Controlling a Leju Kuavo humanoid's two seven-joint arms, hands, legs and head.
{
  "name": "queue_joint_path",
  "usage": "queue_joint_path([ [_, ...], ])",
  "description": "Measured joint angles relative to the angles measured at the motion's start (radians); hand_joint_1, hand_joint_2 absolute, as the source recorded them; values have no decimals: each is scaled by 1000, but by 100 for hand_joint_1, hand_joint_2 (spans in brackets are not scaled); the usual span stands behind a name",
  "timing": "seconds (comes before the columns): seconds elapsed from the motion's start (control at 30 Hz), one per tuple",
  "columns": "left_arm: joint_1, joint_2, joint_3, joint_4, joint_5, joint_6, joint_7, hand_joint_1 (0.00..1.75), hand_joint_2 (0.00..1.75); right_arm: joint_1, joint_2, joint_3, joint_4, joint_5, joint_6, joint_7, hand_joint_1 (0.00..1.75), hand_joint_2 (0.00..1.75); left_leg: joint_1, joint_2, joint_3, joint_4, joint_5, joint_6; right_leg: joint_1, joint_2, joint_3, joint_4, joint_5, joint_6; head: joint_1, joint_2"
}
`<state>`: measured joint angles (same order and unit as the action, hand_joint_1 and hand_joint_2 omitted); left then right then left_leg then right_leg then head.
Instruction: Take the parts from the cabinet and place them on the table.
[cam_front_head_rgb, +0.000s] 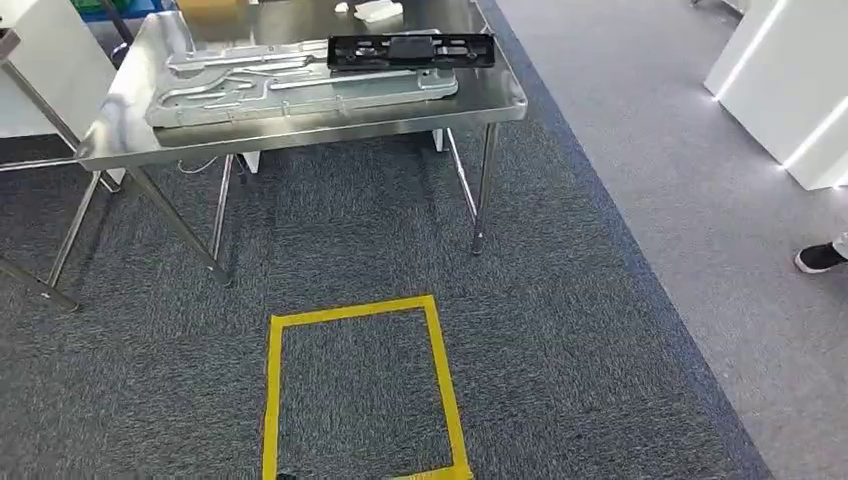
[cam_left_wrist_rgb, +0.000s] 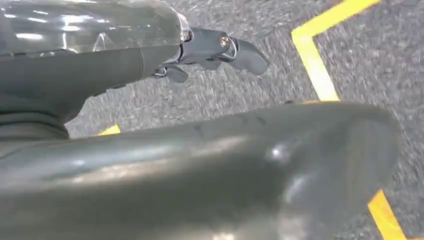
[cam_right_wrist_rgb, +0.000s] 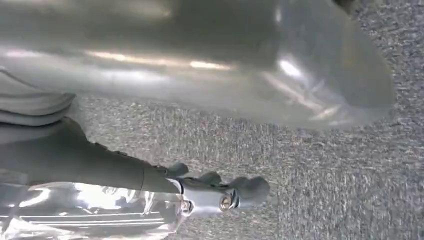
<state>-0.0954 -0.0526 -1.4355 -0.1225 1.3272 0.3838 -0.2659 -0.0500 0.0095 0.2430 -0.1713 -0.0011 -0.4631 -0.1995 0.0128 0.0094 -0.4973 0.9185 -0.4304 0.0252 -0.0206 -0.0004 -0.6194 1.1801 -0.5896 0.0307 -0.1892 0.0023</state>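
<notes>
Two floor zones: dark carpet (cam_front_head_rgb: 350, 250) beside a lighter grey strip (cam_front_head_rgb: 700, 150).
Worktop (cam_front_head_rgb: 480, 95): steel, on straight legs.
Parts: grey panel (cam_front_head_rgb: 300, 85) flat on the worktop; black frame (cam_front_head_rgb: 410, 50) lying partly over it.
Floor marking: yellow tape square (cam_front_head_rgb: 360, 390).
Hands: left hand (cam_left_wrist_rgb: 215, 50) and right hand (cam_right_wrist_rgb: 215, 192) empty over carpet, fingers loosely extended.

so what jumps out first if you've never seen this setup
The yellow tape square on the grey carpet, straight ahead in the head view. Beyond it stands a steel table carrying a large silver panel with a black frame part lying across its far right end.
</notes>
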Motion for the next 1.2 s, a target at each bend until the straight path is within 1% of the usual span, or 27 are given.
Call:
queue_joint_path([
  [0.03,2,-1,-2,0,-2,0,2,0,0,1,0,0,0,-3,0,5,0,0,0,-4,-6,5,-1,-1,-4,0,-32,67,-25,5,0,0],
  [0.1,4,-3,-10,0,-6,-1,4,0,0,1,0,0,1,-6,-2,16,0,0,5,-16,-17,19,-4,-9,-11,0,-35,74,-4,15,0,0],
  [0.17,3,-6,-16,0,-16,-3,5,0,0,4,-3,-1,2,-9,-2,22,0,0,18,-35,-30,47,-14,-24,-22,5,52,-84,80,29,0,0],
  [0.2,2,-6,-18,0,-16,-4,6,0,0,4,-3,-2,2,-10,-2,23,0,0,22,-43,-40,70,-22,-36,-32,32,93,-165,95,39,0,0],
  [0.23,2,-4,-19,0,-16,-4,6,0,0,4,-1,-2,2,-10,0,26,0,0,14,-49,-52,81,-30,-49,-17,56,81,-144,78,32,2,0],
  [0.27,0,-5,-21,0,-16,-4,7,0,0,4,-1,-2,2,-10,0,26,0,0,13,-57,-58,91,-37,-53,-20,50,78,-142,82,-5,-2,0],
  [0.37,2,-5,-23,0,-16,-4,10,0,0,4,-1,-2,2,-5,4,29,0,0,19,-72,-59,90,-30,-65,-17,26,76,-139,82,-31,-1,0],
  [0.4,4,-5,-23,0,-16,-4,11,0,0,4,-1,-2,2,-4,5,29,0,0,22,-62,-63,104,-39,-66,-15,15,75,-141,84,-39,-1,0],
  [0.43,4,-5,-23,0,-15,-4,13,0,0,5,-2,-2,2,-1,5,29,0,0,19,-36,-83,148,-73,-63,-12,10,74,-141,87,-43,-1,0],
  [0.47,2,-5,-23,0,-15,-3,14,0,0,5,-2,-2,2,1,6,29,0,0,17,-27,-114,217,-114,-61,-8,2,71,-141,88,-47,-1,0],
  [0.53,0,-5,-23,0,-15,-2,14,0,0,7,-2,-2,2,5,7,29,0,0,15,-23,-178,362,-181,-53,3,-16,66,-141,89,-53,-1,0],
  [0.57,1,-5,-23,0,-15,-2,14,0,0,7,-2,-2,2,5,7,29,0,0,12,-22,-194,400,-192,-47,9,-24,64,-141,88,-56,-1,0],
  [0.63,3,-5,-23,0,-13,-2,14,0,0,6,-2,-2,2,9,7,30,0,0,-2,-20,-168,363,-161,-28,22,-42,65,-141,87,-59,-1,0],
  [0.67,4,-5,-23,0,-13,-2,14,0,0,6,-2,-2,2,11,8,31,0,0,-13,-14,-126,288,-120,-11,30,-53,68,-141,86,-61,-1,0],
  [0.7,3,-5,-23,0,-12,0,13,0,0,6,-2,-2,2,13,10,32,0,0,-26,0,-80,205,-83,9,35,-63,72,-141,85,-63,-1,0],
  [0.73,2,-5,-23,0,-11,1,13,0,0,5,-2,-1,2,15,11,32,0,0,-46,41,-42,129,-67,38,38,-74,74,-142,84,-64,-1,0],
  [0.77,-2,-4,-23,0,-11,1,13,0,0,4,0,0,2,16,13,32,0,0,-46,62,-40,116,-80,46,42,-85,75,-143,83,-62,0,0],
  [0.8,-5,-4,-23,0,-11,4,11,0,0,4,-1,0,2,16,15,32,0,0,-52,55,-40,105,-74,42,36,-94,73,-144,84,-58,-1,0],
  [0.87,2,-5,-23,0,-9,4,11,0,0,0,-1,0,2,18,21,35,0,0,-54,32,-41,96,-67,48,29,-117,77,-151,88,-47,0,0],
  [0.9,6,-6,-23,0,-7,3,12,0,0,-3,-1,1,2,19,22,37,0,0,-47,19,-25,70,-50,46,36,-121,82,-155,87,-43,-1,0],
  [0.93,9,-8,-23,0,-4,3,11,0,0,-2,-2,2,2,19,23,39,0,0,-40,14,-16,54,-35,33,29,-75,81,-139,81,-35,0,0],
  [0.97,8,-8,-23,0,0,3,12,0,0,-1,-2,3,2,19,25,39,0,0,-36,6,-18,47,-31,37,27,-35,59,-99,48,-29,0,0],
  [1.0,5,-8,-23,0,3,3,12,0,0,0,-1,3,2,20,29,41,0,0,-34,-3,-22,47,-25,37,20,-15,26,-33,9,-22,0,0],
  [1.07,4,-9,-23,0,2,3,12,0,0,4,-3,3,3,20,30,48,0,0,-33,-26,-27,49,-24,34,7,-8,-40,103,-46,-8,1,0],
  [1.1,5,-10,-23,0,2,3,12,0,0,4,-5,3,3,20,31,50,0,0,-31,-37,-28,53,-25,33,4,-8,-49,120,-39,-3,1,0],
  [1.13,6,-11,-23,0,2,3,12,0,0,5,-5,4,3,19,32,50,0,0,-28,-49,-29,58,-27,29,1,-7,-37,91,-8,2,0,0],
  [1.2,8,-11,-23,0,2,3,11,0,0,7,-6,4,4,19,32,52,0,0,-21,-74,-32,75,-34,18,-8,6,37,-62,83,11,1,0],
])
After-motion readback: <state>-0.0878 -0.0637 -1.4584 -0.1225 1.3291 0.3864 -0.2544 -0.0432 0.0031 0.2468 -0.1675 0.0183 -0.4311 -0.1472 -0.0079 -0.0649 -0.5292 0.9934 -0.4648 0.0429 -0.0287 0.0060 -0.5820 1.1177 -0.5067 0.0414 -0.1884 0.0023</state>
